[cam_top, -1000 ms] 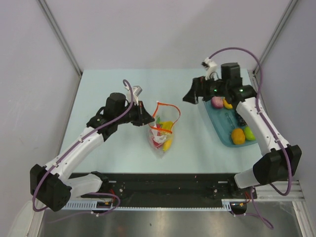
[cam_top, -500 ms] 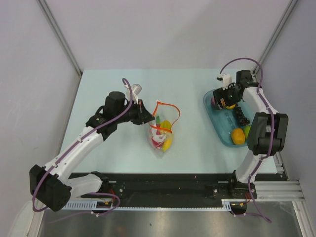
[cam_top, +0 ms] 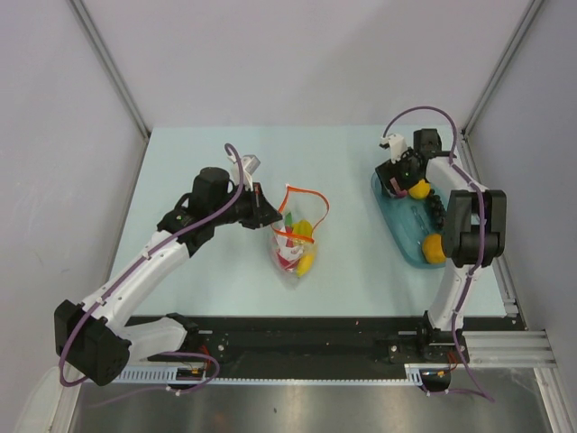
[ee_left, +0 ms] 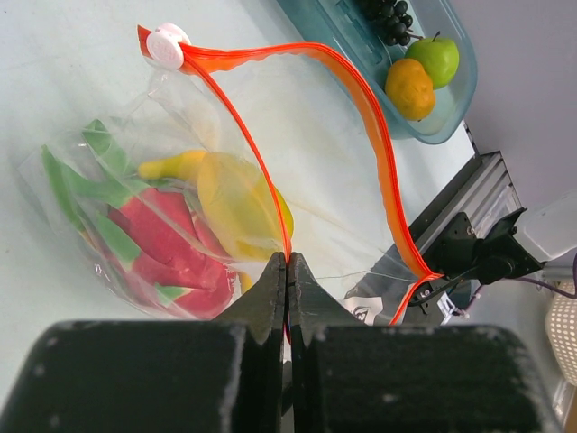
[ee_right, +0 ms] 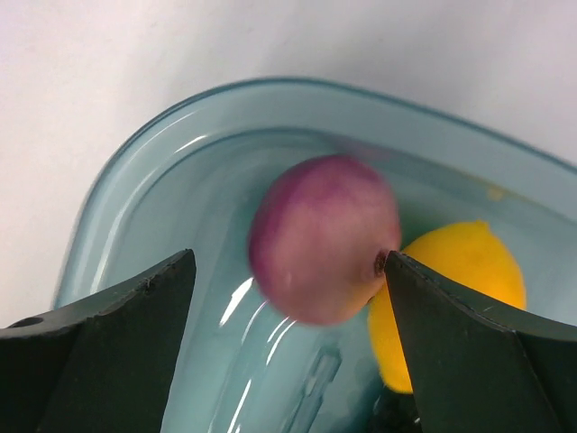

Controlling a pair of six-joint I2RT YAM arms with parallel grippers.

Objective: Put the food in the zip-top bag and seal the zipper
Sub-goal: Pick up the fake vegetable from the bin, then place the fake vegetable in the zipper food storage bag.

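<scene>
The left pincer was seen closed to a slit, the zipper nipped between its tips at the near lip of the zip-top bag. From that pinch the orange-red strip was carried off to a white slider, then looped back along the other lip, so the mouth was held agape. Inside the bag a banana and a red piece with green leaves were lying already, at the middle of the desk.

The right pincer was spread wide and nothing was gripped by it. Between its fingers a purple ball was framed – blurred, one finger at its edge, a gap left on the other side. Just to the right of the ball a yellow fruit was lodged, both within the teal bowl at the far right of the desk. An orange and a green apple were left at the bowl's nearer end.

The loading step was judged to be in hand, the sealing not yet reached. For the next move, the right fingers would need to be closed squarely on the ball – a round, glossy thing, easily squirted out – and it would then need to be lifted leftward to the open mouth.
</scene>
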